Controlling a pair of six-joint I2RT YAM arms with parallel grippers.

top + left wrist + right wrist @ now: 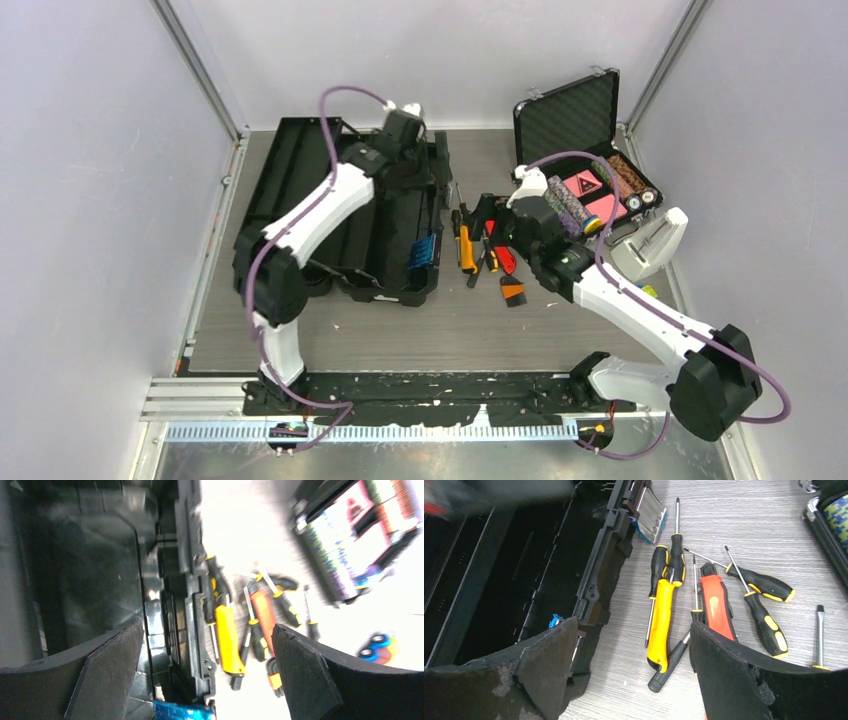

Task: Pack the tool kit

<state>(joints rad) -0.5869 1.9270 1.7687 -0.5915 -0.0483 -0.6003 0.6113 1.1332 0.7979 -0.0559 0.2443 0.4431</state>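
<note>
The black toolbox (340, 215) lies open at the left, its inside empty in the left wrist view (95, 575) and the right wrist view (499, 570). A blue latch (423, 250) hangs on its right rim. Yellow-and-black screwdrivers, a yellow-handled tool (466, 250) and a red-handled tool (503, 260) lie loose on the table to its right. My left gripper (408, 150) is open and empty above the toolbox's right rim (207, 675). My right gripper (510, 228) is open and empty above the yellow tool (660, 622) and red tool (716, 605), gripper midpoint (631, 670).
A smaller foam-lined black case (600, 180) with poker chips stands open at the back right. A white object (650, 245) lies in front of it. A small orange-and-black piece (513, 292) lies near the tools. Walls and metal rails close in the table.
</note>
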